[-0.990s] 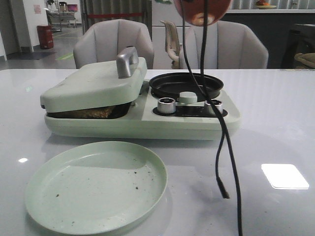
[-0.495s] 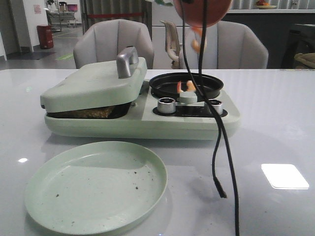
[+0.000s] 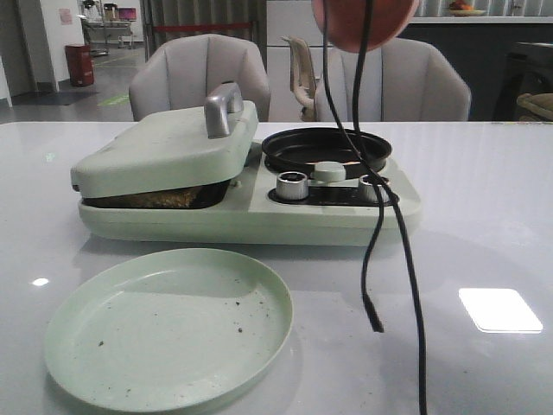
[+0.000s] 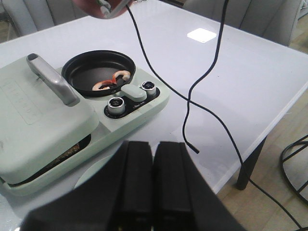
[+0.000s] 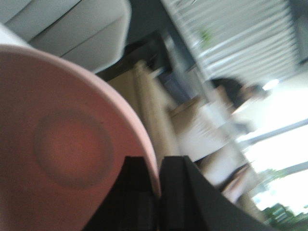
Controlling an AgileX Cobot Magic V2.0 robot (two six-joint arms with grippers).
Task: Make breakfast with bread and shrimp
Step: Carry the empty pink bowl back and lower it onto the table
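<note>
Salmon-pink bowl [image 3: 365, 22] pinched at its rim by my right hand [image 5: 156, 185], tipped above the pan [image 3: 327, 149]; it is empty inside. Left hand [image 4: 153, 166] pressed together. Dangling cable [image 3: 380, 233] could snag a knob.

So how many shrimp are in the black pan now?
2 shrimp show in the black pan: one near its front rim, another beside it, closer to the knobs. More may be hidden.
</note>
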